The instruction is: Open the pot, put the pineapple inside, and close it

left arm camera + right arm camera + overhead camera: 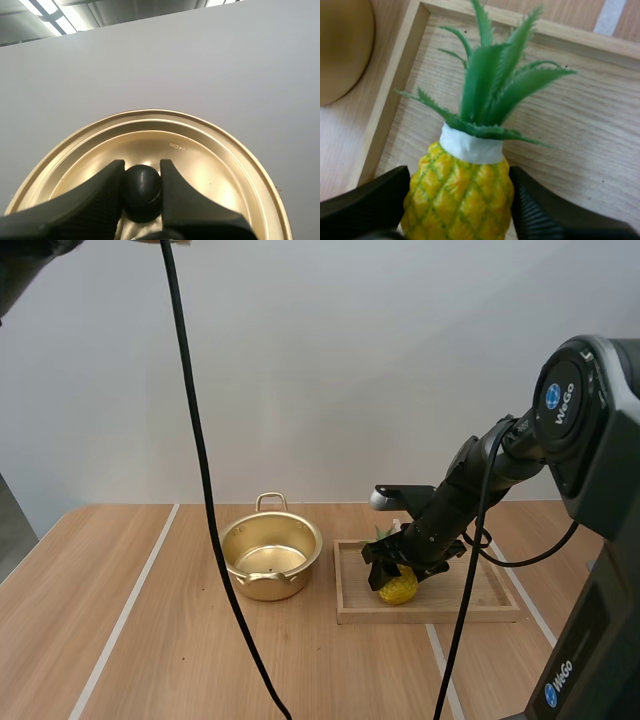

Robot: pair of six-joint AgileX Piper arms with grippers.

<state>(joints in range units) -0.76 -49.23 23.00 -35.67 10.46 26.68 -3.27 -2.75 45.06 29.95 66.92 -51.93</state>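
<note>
The gold pot (270, 558) stands open on the table, with nothing inside. Its gold lid (210, 170) is held up in the air by my left gripper (141, 166), which is shut on the lid's black knob (142, 192). The yellow pineapple (398, 587) with green leaves lies at the left end of the wooden tray (480, 612). My right gripper (393, 568) is down over it. In the right wrist view the gripper (459, 174) has one black finger (370, 202) pressed against each side of the pineapple (460, 200).
The pot's curved side (340, 45) sits just past the tray's left rim (395, 85). The tray lies immediately right of the pot. Bare wooden table (130, 640) stretches to the left and front.
</note>
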